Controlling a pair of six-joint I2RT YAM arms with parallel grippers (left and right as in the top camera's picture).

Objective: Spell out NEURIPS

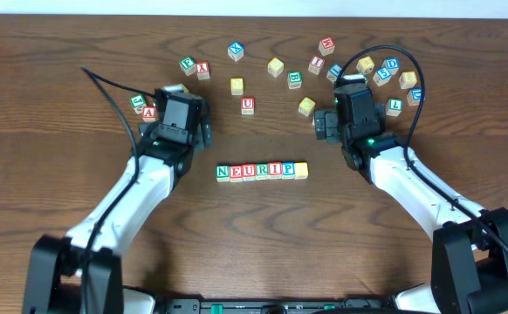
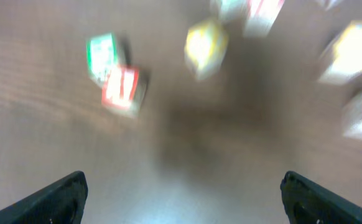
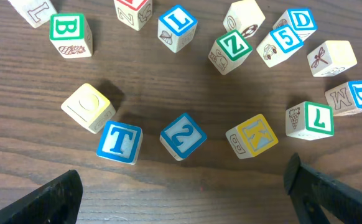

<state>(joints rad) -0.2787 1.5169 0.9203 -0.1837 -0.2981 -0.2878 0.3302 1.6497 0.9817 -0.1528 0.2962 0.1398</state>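
**NEURIP row mid-desk, seventh block unreadable**

Block row (image 1: 262, 171) lies at the middle of the desk (image 1: 62, 52), between the arms. Loose blocks are scattered beyond, with U block (image 1: 248, 105) nearest. T block (image 3: 119, 142) lies before the right pincer (image 3: 184, 186). Right pincer and left pincer (image 2: 184, 193) are both spread and empty.

**What the views leave unclear**

The left wrist view is smeared throughout. A green block (image 2: 101, 55), a red block (image 2: 122, 89) and a yellow block (image 2: 204, 45) show colour only, their letters unreadable. A pale block (image 2: 357, 53) is cut off by the right edge. The left gripper (image 2: 182, 198) shows just two dark fingertips in the bottom corners (the rest lies outside the frame), and so does the right gripper (image 3: 184, 196) in its own view. There the top edge clips a red-lettered block (image 3: 133, 9). From overhead, the end tile (image 1: 301, 170) of the row (image 1: 263, 171) perhaps bears a letter, too small to read. The left arm (image 1: 154, 174) covers part of two blocks (image 1: 139, 102).
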